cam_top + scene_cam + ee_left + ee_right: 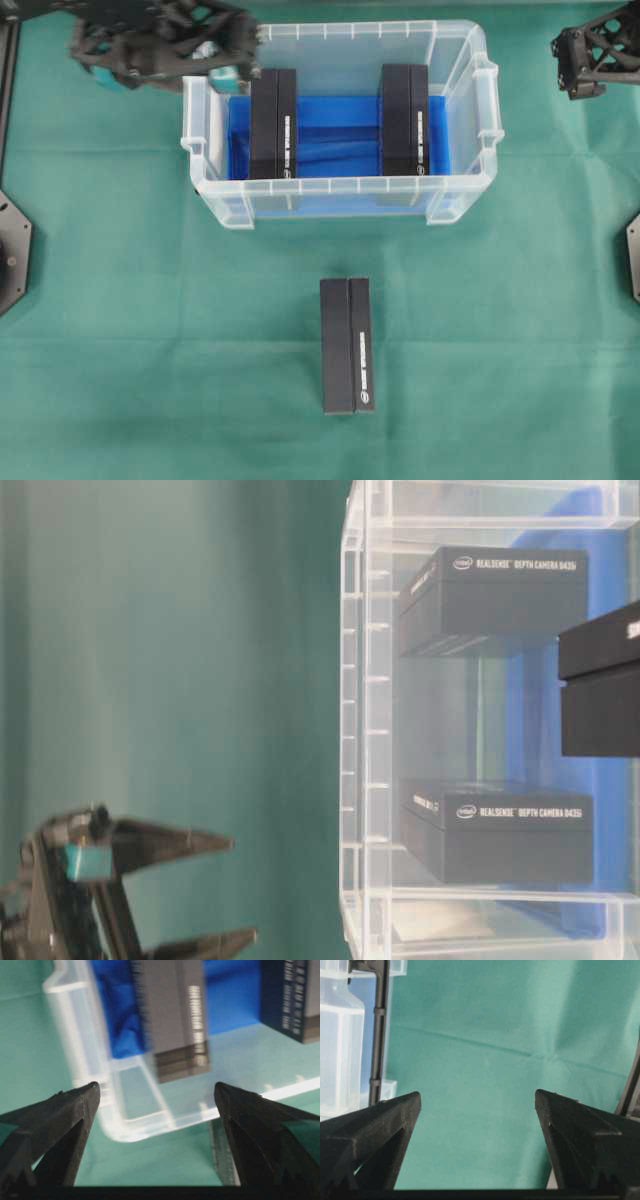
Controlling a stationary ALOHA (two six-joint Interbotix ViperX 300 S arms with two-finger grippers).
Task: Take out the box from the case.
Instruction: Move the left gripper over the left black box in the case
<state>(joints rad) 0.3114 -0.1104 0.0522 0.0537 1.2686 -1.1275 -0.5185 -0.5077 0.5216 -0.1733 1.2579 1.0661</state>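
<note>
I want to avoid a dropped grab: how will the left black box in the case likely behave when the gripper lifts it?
The left box looks like stiff, flat-sided cardboard, so it should probably hold shape between the fingers. It stands on a narrow edge inside the case, so a nudge might tip it. Its smooth faces may be somewhat slippery.

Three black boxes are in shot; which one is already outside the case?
The black box lying alone on the green cloth in front of the case, nearest the bottom of the overhead view. The left box and right box stand inside on the blue lining.
</note>
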